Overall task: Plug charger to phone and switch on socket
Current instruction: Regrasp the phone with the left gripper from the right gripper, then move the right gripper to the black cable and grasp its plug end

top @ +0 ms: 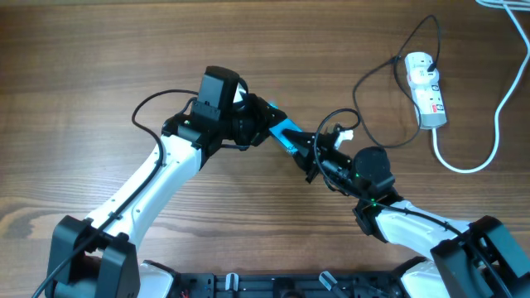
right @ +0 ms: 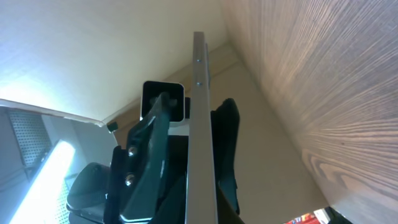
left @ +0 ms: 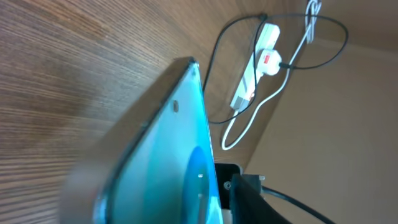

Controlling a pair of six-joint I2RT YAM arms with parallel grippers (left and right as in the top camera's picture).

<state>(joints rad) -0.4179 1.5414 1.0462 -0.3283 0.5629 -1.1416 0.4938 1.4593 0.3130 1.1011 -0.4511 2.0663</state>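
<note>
Step judged in hand: readying phone [top: 286,132] for plugging. It was held above tabletop [top: 99,50], end pinched by closed right end effector [top: 310,153], flanked by left end effector [top: 267,124], grip undeterminable. Next: charger [top: 357,91] tip needed fetching, port alignment.

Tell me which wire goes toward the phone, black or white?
The thin black cable, looping from the socket toward the phone. The thick white cord runs off the right edge instead.

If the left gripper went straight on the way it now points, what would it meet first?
The phone lies directly ahead of the left gripper; whether they touch is unclear. Past its far end sits the right gripper.
</note>
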